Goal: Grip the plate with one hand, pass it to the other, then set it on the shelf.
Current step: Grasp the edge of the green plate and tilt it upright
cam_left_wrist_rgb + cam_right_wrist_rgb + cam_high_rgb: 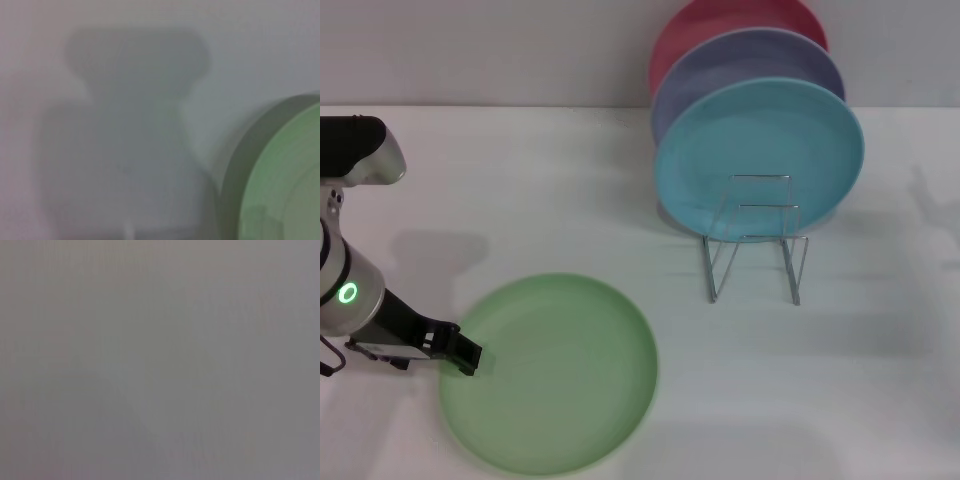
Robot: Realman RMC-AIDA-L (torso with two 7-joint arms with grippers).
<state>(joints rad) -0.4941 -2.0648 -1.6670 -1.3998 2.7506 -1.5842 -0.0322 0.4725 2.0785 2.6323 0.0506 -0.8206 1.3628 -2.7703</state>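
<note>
A light green plate (552, 374) lies flat on the white table (520, 180) in the lower left of the head view. The left gripper (463, 354), at the frame's left edge, has its black fingertips at the plate's left rim; its jaws are spread, not pinching. The wire shelf (754, 238) stands right of centre, holding turquoise (760, 150), lavender (740, 60) and pink (720, 20) plates. The right gripper is not visible.
</note>
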